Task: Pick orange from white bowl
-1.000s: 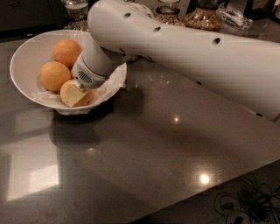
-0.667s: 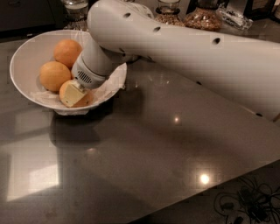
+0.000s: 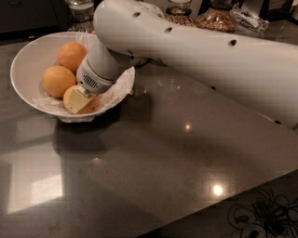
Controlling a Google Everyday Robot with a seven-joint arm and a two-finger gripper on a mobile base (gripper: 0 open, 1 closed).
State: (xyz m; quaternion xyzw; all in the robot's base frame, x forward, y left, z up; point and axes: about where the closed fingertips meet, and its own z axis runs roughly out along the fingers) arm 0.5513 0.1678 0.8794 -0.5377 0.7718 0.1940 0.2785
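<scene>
The white bowl (image 3: 32, 58) stands at the back left of the dark table, lined with crinkled white paper. Two whole oranges lie in it, one at the back (image 3: 71, 55) and one on the left (image 3: 57, 80). A third orange (image 3: 93, 105) shows partly at the bowl's front. My gripper (image 3: 79, 98) reaches down into the bowl from the right, its pale yellowish tip right against that third orange and covering most of it. The thick white arm (image 3: 195, 51) crosses the view from the right.
Glass jars stand behind the bowl and arm at the back (image 3: 80, 7) (image 3: 179, 11) (image 3: 216, 18). The table's front edge runs diagonally at the lower right, with dark cables (image 3: 260, 214) on the floor beyond it.
</scene>
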